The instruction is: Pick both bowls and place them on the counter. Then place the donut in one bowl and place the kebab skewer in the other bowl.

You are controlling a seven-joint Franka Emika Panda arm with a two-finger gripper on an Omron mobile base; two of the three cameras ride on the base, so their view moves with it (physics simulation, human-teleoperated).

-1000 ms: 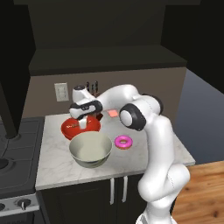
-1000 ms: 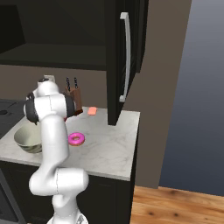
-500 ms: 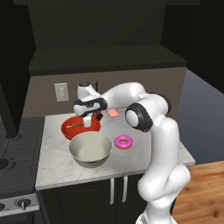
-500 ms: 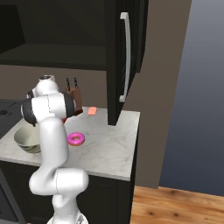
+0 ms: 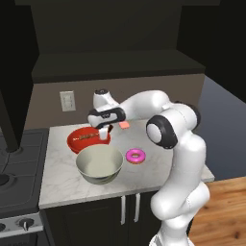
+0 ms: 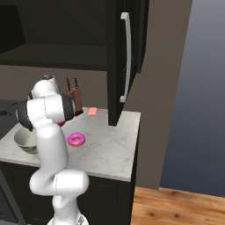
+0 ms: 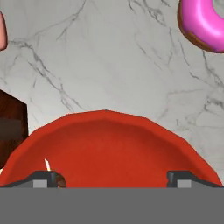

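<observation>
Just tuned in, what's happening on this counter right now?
The gripper hangs over the red bowl with its jaws wide open and empty. The skewer lies in that bowl. The cream bowl stands empty in front of it on the counter, and the pink donut sits beside it on the marble, not yet in a bowl.

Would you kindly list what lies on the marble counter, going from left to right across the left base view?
Red bowl with the kebab skewer in it → cream-grey bowl → small orange-pink block → pink donut.
</observation>
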